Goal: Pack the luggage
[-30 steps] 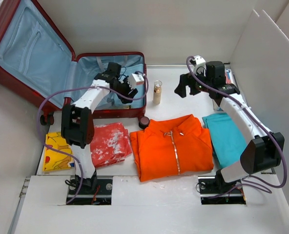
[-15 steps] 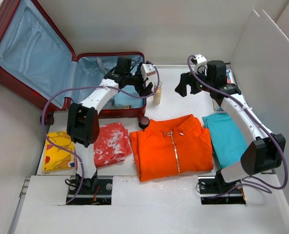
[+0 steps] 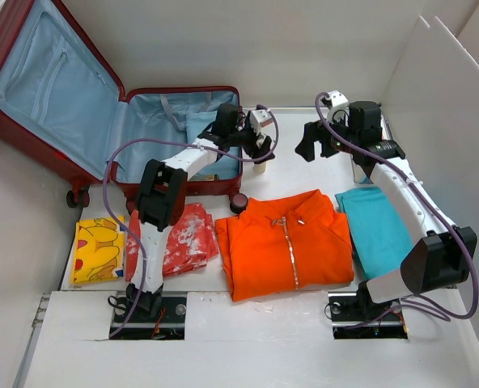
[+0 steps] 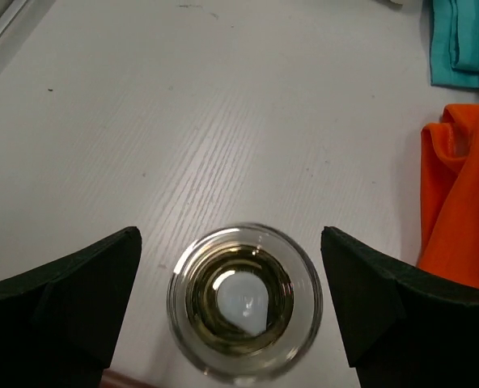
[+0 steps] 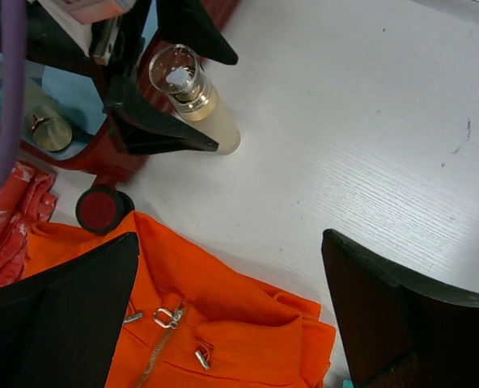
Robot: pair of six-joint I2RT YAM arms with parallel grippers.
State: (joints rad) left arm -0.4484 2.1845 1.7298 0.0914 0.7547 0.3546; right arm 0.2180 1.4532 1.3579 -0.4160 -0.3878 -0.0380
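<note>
Step in hand: fetching the bottle [image 4: 243,301] with the left gripper [image 4: 229,234], spread wide either side of it, not yet touching. Next, judged: close gently, lift, carry into the luggage [image 3: 142,125] lying open at back left. Keeping the right gripper [image 5: 230,238] spread, empty

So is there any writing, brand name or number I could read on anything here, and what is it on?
No text can be read in any view.
Glass bottle: no label shows on its side or top.
Yellow cloth: a print with red patches; no letters can be made out.
Orange jacket: plain, no logo in view.
Luggage: no brand mark or tag can be seen.
</note>
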